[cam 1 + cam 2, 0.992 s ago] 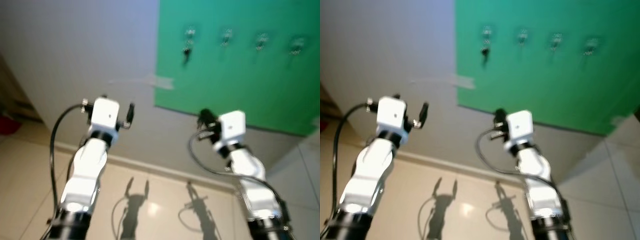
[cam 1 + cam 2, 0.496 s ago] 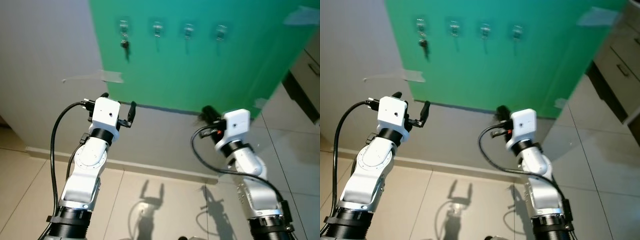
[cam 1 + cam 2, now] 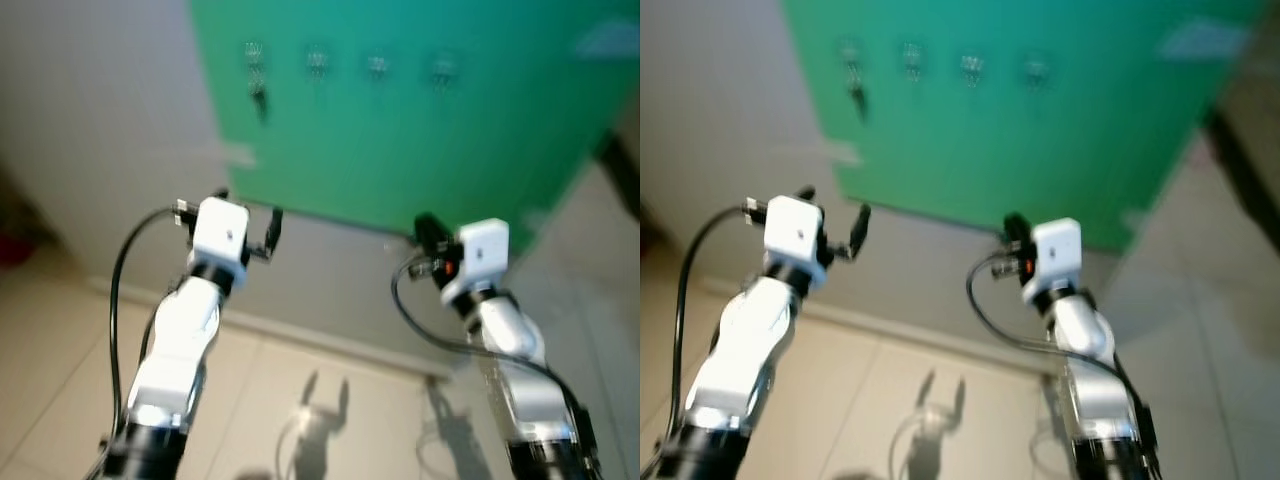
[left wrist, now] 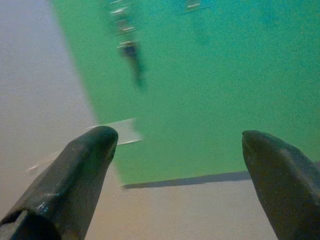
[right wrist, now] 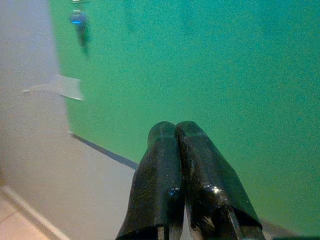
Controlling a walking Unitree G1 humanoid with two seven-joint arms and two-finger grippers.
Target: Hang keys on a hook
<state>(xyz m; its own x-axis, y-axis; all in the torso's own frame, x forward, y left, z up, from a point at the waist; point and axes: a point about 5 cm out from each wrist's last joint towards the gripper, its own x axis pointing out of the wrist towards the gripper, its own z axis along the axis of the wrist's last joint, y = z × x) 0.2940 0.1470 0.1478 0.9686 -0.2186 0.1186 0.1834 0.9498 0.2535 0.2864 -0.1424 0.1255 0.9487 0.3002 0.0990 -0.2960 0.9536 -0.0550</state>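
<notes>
1. Ahead of you a pale wall [image 3: 90, 110] fills the far left, blurred in the head views.
2. A green board [image 3: 420, 140] covers the wall's right part, fastened with a strip of tape [image 4: 117, 131] at its left edge.
3. Your left gripper [image 4: 180, 165] is raised at the near left, its two fingers spread wide apart and holding nothing.
4. Your right gripper [image 5: 176, 131] is raised at the near right, fingers pressed together with nothing between them.
5. Four hooks [image 3: 377, 66] run in a row high on the board.
6. The keys [image 3: 259, 98] hang from the leftmost hook, well apart from both grippers.
</notes>
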